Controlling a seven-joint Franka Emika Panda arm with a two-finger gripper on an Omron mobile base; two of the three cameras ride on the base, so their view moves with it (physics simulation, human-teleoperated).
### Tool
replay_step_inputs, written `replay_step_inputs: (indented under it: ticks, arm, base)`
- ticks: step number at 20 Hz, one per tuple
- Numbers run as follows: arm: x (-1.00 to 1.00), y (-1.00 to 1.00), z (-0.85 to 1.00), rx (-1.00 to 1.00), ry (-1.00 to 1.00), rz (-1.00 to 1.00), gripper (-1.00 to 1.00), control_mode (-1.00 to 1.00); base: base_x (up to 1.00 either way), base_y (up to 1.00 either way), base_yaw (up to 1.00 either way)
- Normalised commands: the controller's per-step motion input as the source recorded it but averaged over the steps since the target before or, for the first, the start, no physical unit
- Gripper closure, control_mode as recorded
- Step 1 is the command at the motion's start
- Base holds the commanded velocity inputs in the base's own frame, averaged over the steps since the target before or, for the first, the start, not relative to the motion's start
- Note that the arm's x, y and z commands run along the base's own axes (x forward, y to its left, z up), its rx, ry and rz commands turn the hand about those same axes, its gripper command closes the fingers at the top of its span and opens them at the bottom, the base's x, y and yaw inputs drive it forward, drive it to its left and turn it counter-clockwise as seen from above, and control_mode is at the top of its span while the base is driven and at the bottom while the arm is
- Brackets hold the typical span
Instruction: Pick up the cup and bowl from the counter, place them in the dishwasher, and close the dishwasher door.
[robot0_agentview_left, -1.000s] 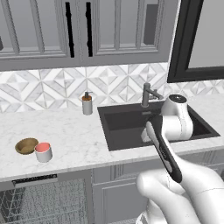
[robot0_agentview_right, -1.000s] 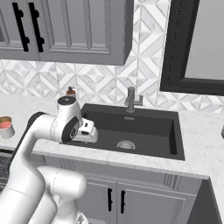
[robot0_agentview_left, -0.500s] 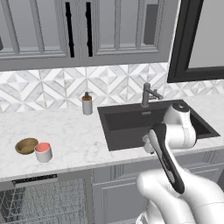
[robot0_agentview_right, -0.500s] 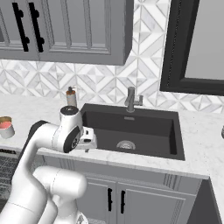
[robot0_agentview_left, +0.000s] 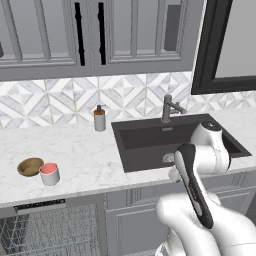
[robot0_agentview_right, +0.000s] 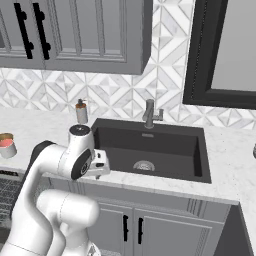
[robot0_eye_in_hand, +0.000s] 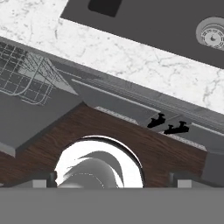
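Left base view: cup (robot0_agentview_left: 49, 173) touches or nearly touches wooden bowl (robot0_agentview_left: 30, 166) at its 10 o'clock on marble counter (robot0_agentview_left: 85, 152); gripper (robot0_agentview_right: 101, 164) jaws wide, empty.

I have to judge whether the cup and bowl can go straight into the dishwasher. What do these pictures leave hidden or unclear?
- Dishwasher: left base view, cut by the bottom edge; the rack's lower part is out of frame.
- Dishwasher door: hand view, cropped by the left edge.
- Bowl: right base view, cut by the left edge, cup in front.
- Bowl's inside: left base view, too small to tell contents.
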Motion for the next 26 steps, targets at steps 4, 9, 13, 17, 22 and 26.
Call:
replay_step_inputs:
  ticks: [4, 9, 13, 17, 22, 26]
  arm:
    - [-0.14, 0.00, -0.05, 0.00, 0.00, 0.03, -1.00, 1.00]
    - [0.00, 0.00, 0.00, 0.00, 0.00, 0.00, -1.00, 1.00]
    - [0.00, 0.00, 0.00, 0.00, 0.00, 0.00, -1.00, 1.00]
    - [0.00, 0.00, 0.00, 0.00, 0.00, 0.00, -1.00, 1.00]
    - [0.00, 0.00, 0.00, 0.00, 0.00, 0.00, -1.00, 1.00]
    - [0.00, 0.00, 0.00, 0.00, 0.00, 0.00, -1.00, 1.00]
  base:
    - [-0.19, 0.00, 0.06]
    - [-0.38, 0.00, 0.22]
    - [-0.13, 0.00, 0.33]
    - [0.00, 0.00, 0.41]
    - [0.00, 0.00, 0.45]
    - [0.01, -0.05, 0.45]
